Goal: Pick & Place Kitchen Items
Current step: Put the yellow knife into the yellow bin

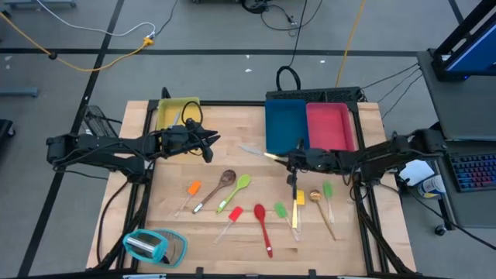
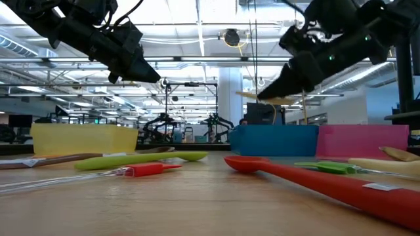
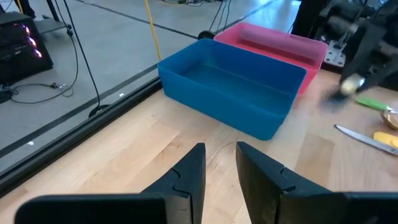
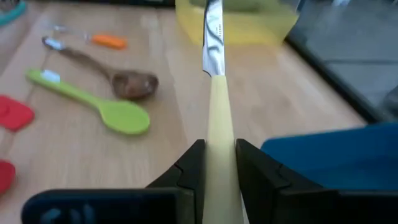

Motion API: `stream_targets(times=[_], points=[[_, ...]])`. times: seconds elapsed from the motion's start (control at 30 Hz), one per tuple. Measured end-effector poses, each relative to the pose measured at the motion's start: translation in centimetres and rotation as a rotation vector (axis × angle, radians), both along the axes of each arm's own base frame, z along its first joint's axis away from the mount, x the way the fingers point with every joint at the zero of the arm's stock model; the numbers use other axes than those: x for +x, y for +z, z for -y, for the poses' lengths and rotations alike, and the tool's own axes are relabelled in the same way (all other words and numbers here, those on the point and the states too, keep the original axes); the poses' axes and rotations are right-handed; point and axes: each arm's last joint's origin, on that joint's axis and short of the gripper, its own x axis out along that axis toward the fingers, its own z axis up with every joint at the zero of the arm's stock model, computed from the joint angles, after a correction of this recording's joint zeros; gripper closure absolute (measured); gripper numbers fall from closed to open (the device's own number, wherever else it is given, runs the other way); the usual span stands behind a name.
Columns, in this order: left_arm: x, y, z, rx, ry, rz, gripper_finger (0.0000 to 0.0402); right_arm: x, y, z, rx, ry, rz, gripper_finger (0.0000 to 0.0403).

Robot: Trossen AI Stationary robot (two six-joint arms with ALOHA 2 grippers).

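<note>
My right gripper [image 1: 288, 160] hangs above the middle of the table, just off the blue tray's [image 1: 285, 124] near left corner, shut on a knife [image 1: 260, 152] with a cream handle and a silver blade. My left gripper [image 1: 208, 144] waits in the air near the yellow tray [image 1: 177, 112], its fingers a little apart with nothing between them [image 3: 221, 168]. Other kitchen items lie flat on the wood: an orange spatula [image 1: 193, 188], a brown wooden spoon [image 1: 225, 180], a green spoon [image 1: 240, 186], a red spoon [image 1: 263, 225] and a yellow spatula [image 1: 298, 203]. My right gripper pinches the knife's cream handle [image 4: 219, 134] between its two fingers. The knife lies along the fingers, and its blade [image 4: 212, 37] sticks out past the fingertips toward the table's left edge. It is lifted clear of the table, roughly level.
A pink tray [image 1: 331, 125] stands right of the blue one at the far edge. A teal-and-clear rounded object [image 1: 155, 246] sits at the near left corner. Bare wood lies between the two grippers.
</note>
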Motion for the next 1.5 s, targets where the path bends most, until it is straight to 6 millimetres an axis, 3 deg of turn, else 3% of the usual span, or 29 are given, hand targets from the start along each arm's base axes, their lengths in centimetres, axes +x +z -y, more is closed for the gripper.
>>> stream_targets(times=[0.3, 0.5, 0.63, 0.87, 1.03, 1.5], points=[[0.2, 0.1, 0.7, -0.009, -0.034, 0.021, 0.0309, 0.0, 3.6, 0.2, -0.128, -0.031, 0.268, 0.0341], [1.6, 0.7, 1.5, 0.037, -0.09, 0.137, 0.0309, 0.0, 5.2, 0.1, -0.178, 0.025, 0.421, 0.034], [3.2, 0.5, 2.1, 0.091, -0.149, 0.224, 0.0309, 0.2, 5.4, 0.1, -0.168, 0.117, 0.471, 0.0341], [5.7, -0.2, 2.9, 0.216, -0.416, 0.414, 0.0309, 0.6, 5.0, 0.4, -0.166, 0.138, 0.475, 0.0338], [6.7, -0.4, 2.8, 0.264, -0.433, 0.452, 0.0307, 1.0, 4.9, 0.5, -0.145, 0.204, 0.531, 0.034], [9.5, 2.7, 3.0, 0.305, -0.457, 0.399, 0.0162, 2.3, 4.2, 1.0, -0.1, 0.251, 0.586, 0.0339]])
